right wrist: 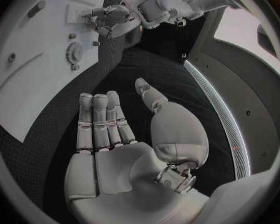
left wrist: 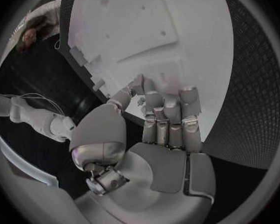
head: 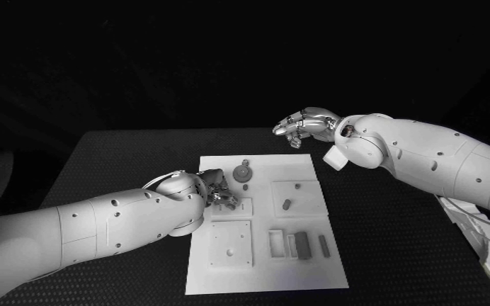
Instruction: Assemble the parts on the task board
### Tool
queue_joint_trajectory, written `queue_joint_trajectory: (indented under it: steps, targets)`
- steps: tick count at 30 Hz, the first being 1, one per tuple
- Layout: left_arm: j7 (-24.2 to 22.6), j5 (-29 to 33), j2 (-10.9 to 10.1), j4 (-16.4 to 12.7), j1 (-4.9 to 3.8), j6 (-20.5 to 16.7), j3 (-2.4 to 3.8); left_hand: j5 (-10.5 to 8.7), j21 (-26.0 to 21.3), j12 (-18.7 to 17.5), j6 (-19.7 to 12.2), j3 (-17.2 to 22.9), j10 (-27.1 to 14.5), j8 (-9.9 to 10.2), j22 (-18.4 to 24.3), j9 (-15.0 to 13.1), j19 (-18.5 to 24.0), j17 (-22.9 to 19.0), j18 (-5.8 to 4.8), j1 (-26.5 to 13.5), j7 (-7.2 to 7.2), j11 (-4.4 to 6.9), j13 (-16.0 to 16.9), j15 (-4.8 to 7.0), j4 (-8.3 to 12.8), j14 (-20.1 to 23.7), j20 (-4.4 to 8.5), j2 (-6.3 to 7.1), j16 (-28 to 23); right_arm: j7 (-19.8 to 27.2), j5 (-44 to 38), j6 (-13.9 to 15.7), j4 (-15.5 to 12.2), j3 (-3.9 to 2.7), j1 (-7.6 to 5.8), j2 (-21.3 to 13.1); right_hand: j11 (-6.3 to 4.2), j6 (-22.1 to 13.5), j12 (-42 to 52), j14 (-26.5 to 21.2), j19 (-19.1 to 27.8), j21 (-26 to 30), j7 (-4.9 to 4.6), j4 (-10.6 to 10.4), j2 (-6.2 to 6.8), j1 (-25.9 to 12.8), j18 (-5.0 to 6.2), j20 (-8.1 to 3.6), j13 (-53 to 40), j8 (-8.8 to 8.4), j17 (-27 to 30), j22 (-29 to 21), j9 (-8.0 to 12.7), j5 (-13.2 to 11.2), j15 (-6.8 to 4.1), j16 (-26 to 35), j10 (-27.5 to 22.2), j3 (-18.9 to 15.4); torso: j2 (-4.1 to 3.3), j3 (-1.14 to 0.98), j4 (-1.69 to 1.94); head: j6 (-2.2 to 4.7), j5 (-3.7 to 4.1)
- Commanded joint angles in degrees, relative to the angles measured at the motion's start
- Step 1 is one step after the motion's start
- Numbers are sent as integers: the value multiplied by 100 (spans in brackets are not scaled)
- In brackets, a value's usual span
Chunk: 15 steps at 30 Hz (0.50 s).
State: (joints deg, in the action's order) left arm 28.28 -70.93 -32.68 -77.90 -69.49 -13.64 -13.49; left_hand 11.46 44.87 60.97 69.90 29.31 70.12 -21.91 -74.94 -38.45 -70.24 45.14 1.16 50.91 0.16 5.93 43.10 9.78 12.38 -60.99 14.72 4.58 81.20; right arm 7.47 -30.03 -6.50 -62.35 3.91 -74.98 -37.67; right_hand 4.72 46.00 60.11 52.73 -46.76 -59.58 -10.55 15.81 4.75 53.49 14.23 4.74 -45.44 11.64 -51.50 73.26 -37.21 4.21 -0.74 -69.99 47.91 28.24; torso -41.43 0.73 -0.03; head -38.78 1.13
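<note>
Black table point(head: 122, 157), textured top, dark room behind. Head view: the task board point(head: 306, 263), a white rectangular plate, lies lengthwise in the middle of the table. It carries raised square blocks and shallow recesses. A grey gear-shaped part point(head: 243, 172) lies near its far edge; a small peg point(head: 287, 204) stands on a square block right of centre; an oblong grey part point(head: 303, 246) and a slim bar point(head: 323, 245) lie in the near right area. The left hand point(head: 214, 191) is over the board's left edge, fingers curled down on a block there; what they touch is too small to make out. The right hand point(head: 303, 123) hovers above the table just beyond the board's far right corner, apart from it, fingers loosely bent, nothing in them.

Left wrist view: left hand point(left wrist: 162, 119) with fingers bent forward together, tips on the white board point(left wrist: 196, 45); thumb point(left wrist: 129, 92) reaches toward a stepped edge. I cannot tell whether anything is pinched.

Right wrist view: right hand point(right wrist: 115, 129) flat and spread, palm bare, holding nothing, over black table. The board point(right wrist: 34, 84) lies well ahead of it, with the gear part point(right wrist: 72, 52) on it; the left hand point(right wrist: 112, 21) works at the board's far side.
</note>
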Motion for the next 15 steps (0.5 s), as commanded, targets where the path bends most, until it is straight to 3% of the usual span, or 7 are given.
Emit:
queue_joint_trajectory:
  steps: [1, 15]
  targets:
    - [-12, -32, -1, 4, 13, -31, -9, 7, 25, 30, 33, 213, 47, -40, -119, -3, -30, 8, 212, 299, -6, 8, 7, 43, 197, -26, 73, -346, 32, 40, -26, -86, -7, -3, 4, -2, 11, 1, 19, -32, -18, 39, -49, -8, 12, -54, 77, 32, 10, -4, 7, 8, 6, -31, -23, -24, -41, -20, 0, -1, 3, -7, 6]
    - [-35, -336, -11, -18, 16, -153, -10, 59, 58, 43, 70, 223, 87, -58, -120, -3, -60, 13, 216, 297, -22, 25, 12, 46, 221, -62, 73, -334, 49, 39, -26, -89, -20, -3, 4, -17, 11, 2, 22, -32, -19, 39, -49, -10, 13, -58, 77, 32, 15, -4, 10, 8, 7, -32, -23, -26, -42, -20, 3, 0, 7, -7, 0]
